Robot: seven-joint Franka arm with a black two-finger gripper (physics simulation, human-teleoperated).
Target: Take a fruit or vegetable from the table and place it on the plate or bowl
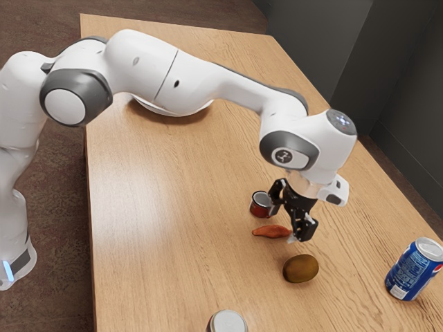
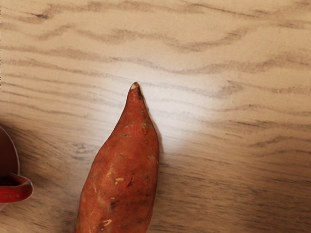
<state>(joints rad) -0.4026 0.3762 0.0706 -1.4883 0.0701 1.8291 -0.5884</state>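
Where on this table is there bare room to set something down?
The biggest bare stretch of table is on the exterior view's left, from the white bowl to the near edge. Another lies between the kiwi and the blue soda can. It is crowded around the tool: red mug, sweet potato and kiwi.

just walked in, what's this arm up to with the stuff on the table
A white arm reaches across the wooden table with its gripper down at one end of a sweet potato, which lies flat on the wood, not yet lifted. A red cup stands close beside it, a kiwi lies nearer the camera, and a blue soda can is off to the exterior view's right. A white dish, partly hidden behind the arm, sits at the far side.
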